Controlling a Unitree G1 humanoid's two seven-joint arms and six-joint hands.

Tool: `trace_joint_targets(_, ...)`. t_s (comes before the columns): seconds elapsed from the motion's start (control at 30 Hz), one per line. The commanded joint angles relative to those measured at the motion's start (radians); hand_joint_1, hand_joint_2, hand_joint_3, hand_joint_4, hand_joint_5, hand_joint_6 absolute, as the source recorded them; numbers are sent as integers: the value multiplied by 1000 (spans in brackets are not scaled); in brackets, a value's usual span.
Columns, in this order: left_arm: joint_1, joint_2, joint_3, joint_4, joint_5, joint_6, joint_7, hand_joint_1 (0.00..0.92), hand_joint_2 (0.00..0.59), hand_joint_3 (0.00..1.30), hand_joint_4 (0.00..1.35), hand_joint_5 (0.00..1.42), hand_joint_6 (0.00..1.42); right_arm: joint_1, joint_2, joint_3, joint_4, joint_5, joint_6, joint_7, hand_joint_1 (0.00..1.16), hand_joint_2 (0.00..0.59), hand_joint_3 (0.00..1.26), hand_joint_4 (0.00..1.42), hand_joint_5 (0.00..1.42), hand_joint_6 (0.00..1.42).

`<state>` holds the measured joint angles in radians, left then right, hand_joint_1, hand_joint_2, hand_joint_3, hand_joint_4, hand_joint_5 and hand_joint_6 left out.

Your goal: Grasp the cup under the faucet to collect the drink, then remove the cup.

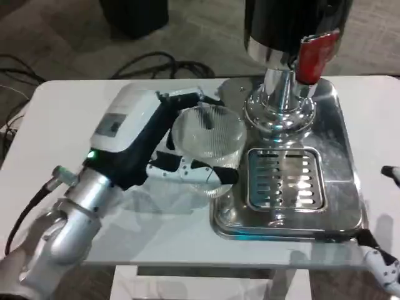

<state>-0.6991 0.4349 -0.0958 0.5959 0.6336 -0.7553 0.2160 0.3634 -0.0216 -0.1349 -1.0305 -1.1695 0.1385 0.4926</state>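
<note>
Nearest to us was the left forearm [69, 219], its silver cylinder rising from the lower left corner over the white table [56, 125], a dark cable trailing off its wrist and a small green light glowing where the silver met the black. At the lower right edge we saw only scraps of the right hand [386, 265]: a white and black piece at the corner and a dark tip higher up at the picture's edge; whether it was open or closed we could not tell.

Farther in, the left hand [150, 140] was raised with its white back upward, and its fingers [187, 170] wrapped around the clear ribbed cup [209, 140], some along the near side, others reaching over the far rim. The hand held the cup. The cup was in the air above the left rim of the polished steel drip tray [347, 206], just left of the slotted grate [285, 178], not under the faucet; we could not tell whether anything was in it.

Beyond the grate rose the chrome base of the drink dispenser [281, 103], carrying a black body and a red tap handle [312, 56] above the tray. The chrome base stood just right of the cup.

Past the table's far edge, black cables [156, 65] lay on grey carpet.
</note>
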Motion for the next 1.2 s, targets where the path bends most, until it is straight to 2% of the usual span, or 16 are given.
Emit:
trace_joint_targets(0.03, -77, -26, -44, 68, 26, 18, 73, 539, 5, 887, 1024, 1151, 1424, 37, 0, -41, -17, 39, -26, -27, 415, 421, 106, 0, 0, 110)
trace_joint_targets(0.43, -169, -93, -143, 133, 51, 52, 132, 548, 0, 887, 1024, 1150, 1424, 93, 24, -144, -17, 131, -93, -61, 380, 420, 116, 0, 0, 114)
trace_joint_targets(0.6, -193, -110, -175, 136, 57, 73, 130, 549, 0, 887, 1015, 1150, 1424, 99, 31, -174, -17, 157, -109, -60, 376, 420, 115, 0, 0, 113)
trace_joint_targets(1.03, -268, -164, -259, 213, 85, 160, 116, 555, 0, 847, 960, 1086, 1379, 98, 43, -189, -17, 164, -126, -52, 370, 420, 122, 0, 0, 120)
trace_joint_targets(1.2, -291, -181, -286, 242, 95, 168, 115, 526, 0, 791, 883, 1032, 1327, 97, 45, -190, -17, 164, -127, -51, 369, 420, 124, 0, 0, 125)
